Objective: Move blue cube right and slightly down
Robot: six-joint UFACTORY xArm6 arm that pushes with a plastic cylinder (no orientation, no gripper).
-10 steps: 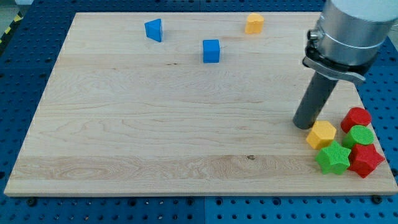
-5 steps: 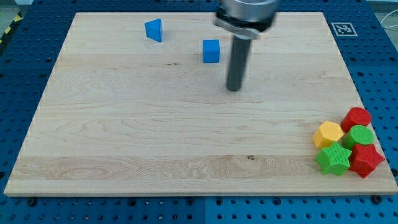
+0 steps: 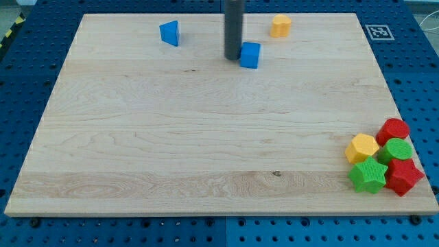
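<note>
The blue cube sits near the view's top, a little right of centre on the wooden board. My tip stands right against the cube's left side, touching it. The rod rises straight up out of the view's top edge.
A blue triangular block lies at the top left. A yellow block lies at the top, right of the cube. At the bottom right is a cluster: a yellow block, a green star, a green block, and two red blocks.
My tip moved from the cube's lower right round to its left side. The blue cube has shifted right by about a cube's width.
</note>
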